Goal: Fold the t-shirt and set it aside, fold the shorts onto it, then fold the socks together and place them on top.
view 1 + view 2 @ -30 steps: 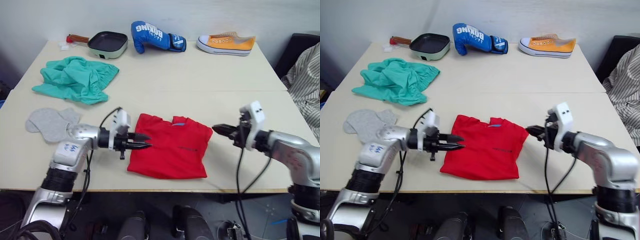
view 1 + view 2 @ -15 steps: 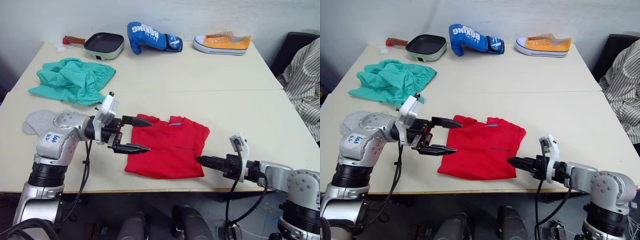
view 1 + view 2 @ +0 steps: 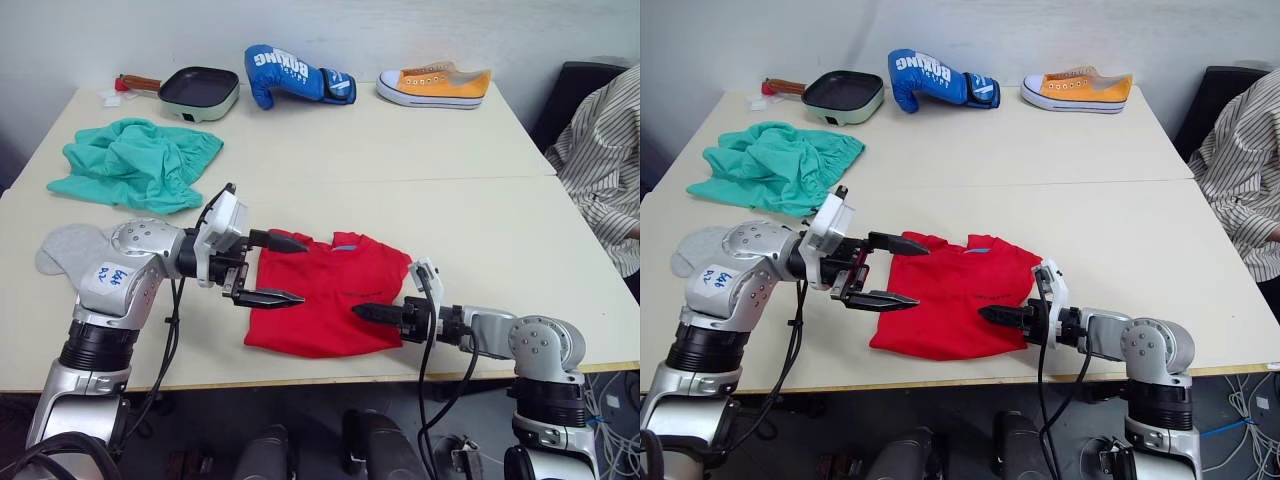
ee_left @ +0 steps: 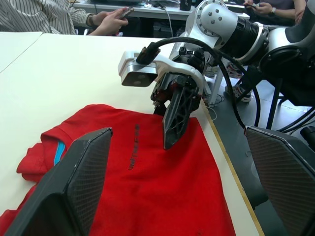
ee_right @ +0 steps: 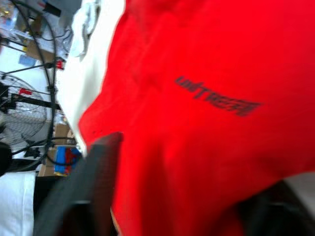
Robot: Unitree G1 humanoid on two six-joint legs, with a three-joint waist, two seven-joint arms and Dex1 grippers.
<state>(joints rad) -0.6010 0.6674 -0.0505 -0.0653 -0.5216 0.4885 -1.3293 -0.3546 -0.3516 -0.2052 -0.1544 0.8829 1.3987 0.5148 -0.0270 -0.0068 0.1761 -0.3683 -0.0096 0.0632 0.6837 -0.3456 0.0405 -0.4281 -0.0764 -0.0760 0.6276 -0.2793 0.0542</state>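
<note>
The folded red t-shirt (image 3: 325, 300) lies near the table's front edge. My left gripper (image 3: 280, 270) hovers open over its left edge, one finger (image 3: 285, 242) by the collar side and the other nearer the front. My right gripper (image 3: 360, 311) lies low over the shirt's front right part, and its tip (image 4: 168, 144) points left over the cloth. In the right wrist view its fingers (image 5: 96, 187) stand apart with red fabric (image 5: 206, 73) between them. The teal-green shorts (image 3: 135, 165) lie crumpled at the far left. The grey socks (image 3: 70, 248) rest at the left, beside my left arm.
A pan (image 3: 200, 92), a blue boxing glove (image 3: 290, 72) and a yellow shoe (image 3: 435, 83) line the table's far edge. A person in a striped shirt (image 3: 600, 150) sits at the right. Bare tabletop (image 3: 400, 160) lies between the shirt and the far objects.
My left gripper opened and stays by the shirt's left edge. My right arm dropped low and slid left onto the shirt's front right part. The camera has also shifted.
</note>
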